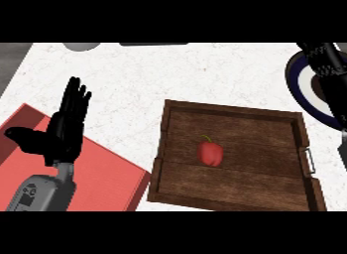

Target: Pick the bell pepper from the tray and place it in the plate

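1. You see the bell pepper (210, 153) lying near the middle of the wooden tray (178, 163), red with a small green stem pointing up the view, touched by neither hand.
2. Your left hand (65, 130) shows at the view's left, over the red open box, fingers straight and held upward, thumb spread out to the side, holding nothing.
3. Your right hand (330, 62) is at the upper right, over the plate (299, 94); you cannot tell from this angle whether its fingers are spread or curled.
4. The plate, white with a dark rim, sits just beyond the tray's right corner on the white counter (169, 69).
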`<state>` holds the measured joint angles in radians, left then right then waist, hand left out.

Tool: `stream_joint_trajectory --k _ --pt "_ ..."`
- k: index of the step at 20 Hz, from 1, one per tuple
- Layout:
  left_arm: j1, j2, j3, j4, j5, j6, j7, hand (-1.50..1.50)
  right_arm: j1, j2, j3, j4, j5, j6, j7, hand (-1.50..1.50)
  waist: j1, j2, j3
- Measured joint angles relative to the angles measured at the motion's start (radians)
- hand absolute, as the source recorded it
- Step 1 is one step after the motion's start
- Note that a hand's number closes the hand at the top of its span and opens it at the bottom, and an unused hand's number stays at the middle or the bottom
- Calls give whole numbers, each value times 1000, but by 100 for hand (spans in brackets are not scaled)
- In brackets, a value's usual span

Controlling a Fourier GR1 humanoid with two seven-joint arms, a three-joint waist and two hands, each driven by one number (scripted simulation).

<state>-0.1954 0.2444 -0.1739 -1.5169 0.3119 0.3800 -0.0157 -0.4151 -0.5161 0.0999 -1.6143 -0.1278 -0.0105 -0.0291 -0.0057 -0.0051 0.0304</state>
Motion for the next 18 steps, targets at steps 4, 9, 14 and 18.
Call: stream_joint_trajectory --k 4,9,14,18 --pt "46 26 -24 37 -10 -25 64 0 -32 25 1 -44 64 -88 82 150 3 1 -20" --pt "80 62 -37 44 -10 -62 112 0 -45 -82 -9 -43 286 -208 217 -150 -28 -7 -27" --pt "88 75 -37 41 8 -106 137 0 65 5 5 -120 470 -445 252 -150 -31 -11 -19" --pt "94 71 -37 35 7 -120 142 0 172 43 60 -235 559 -500 282 -150 -26 -12 -18"
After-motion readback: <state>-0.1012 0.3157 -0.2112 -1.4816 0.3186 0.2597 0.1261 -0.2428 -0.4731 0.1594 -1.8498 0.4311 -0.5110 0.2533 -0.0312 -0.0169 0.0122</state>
